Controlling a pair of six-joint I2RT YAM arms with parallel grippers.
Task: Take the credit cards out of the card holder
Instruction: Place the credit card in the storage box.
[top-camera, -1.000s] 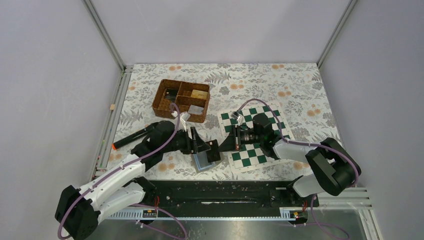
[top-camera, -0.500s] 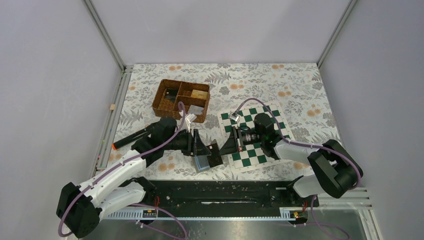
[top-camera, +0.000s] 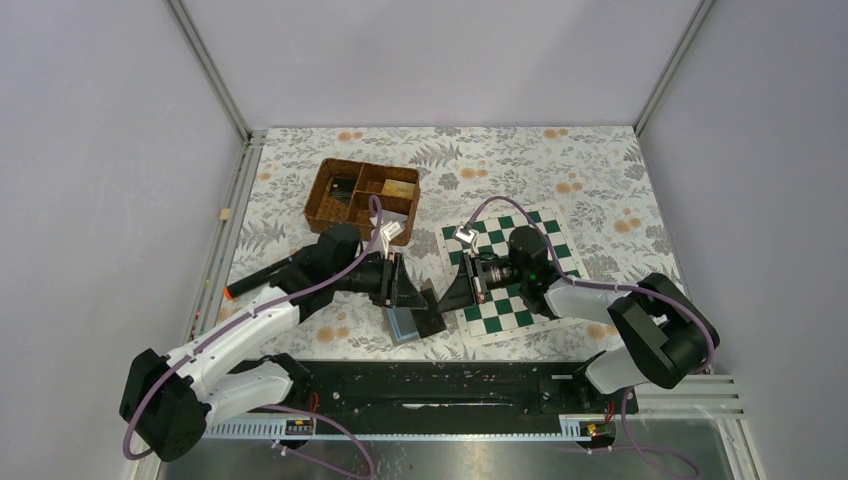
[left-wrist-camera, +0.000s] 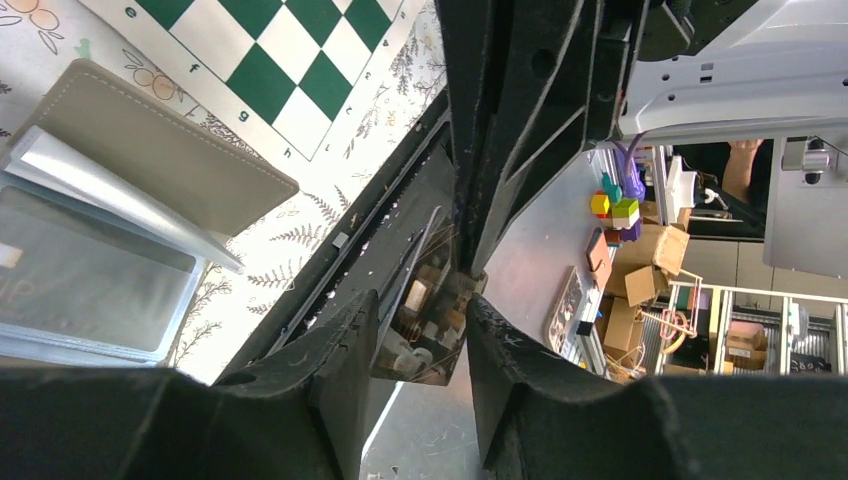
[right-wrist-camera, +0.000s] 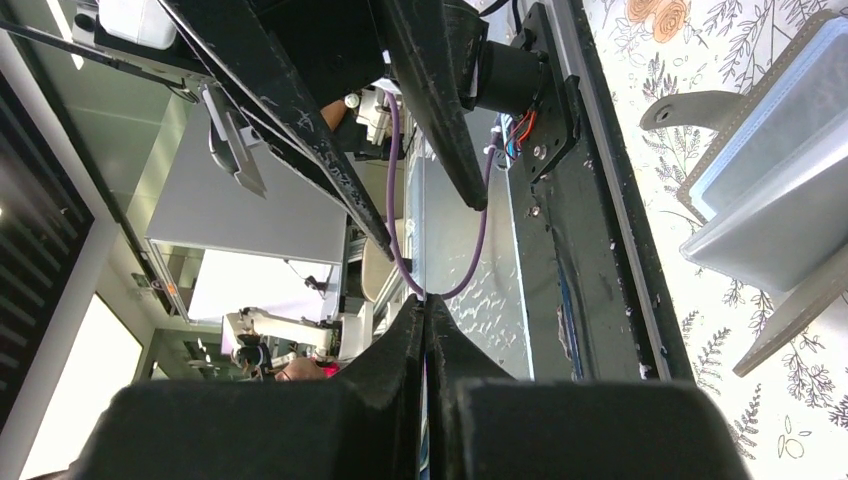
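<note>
Presently, left gripper (left-wrist-camera: 420, 310) narrowly parted and empty beside the card holder (left-wrist-camera: 150, 150); right gripper (right-wrist-camera: 425, 305) pinched fully together.

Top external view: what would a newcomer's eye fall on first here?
First, the left tool and the right tool pointing at each other, low at the near middle of the table, right by the open card holder. Next, the green-and-white chessboard mat to the right of them, and the brown wicker basket farther back on the left.
</note>
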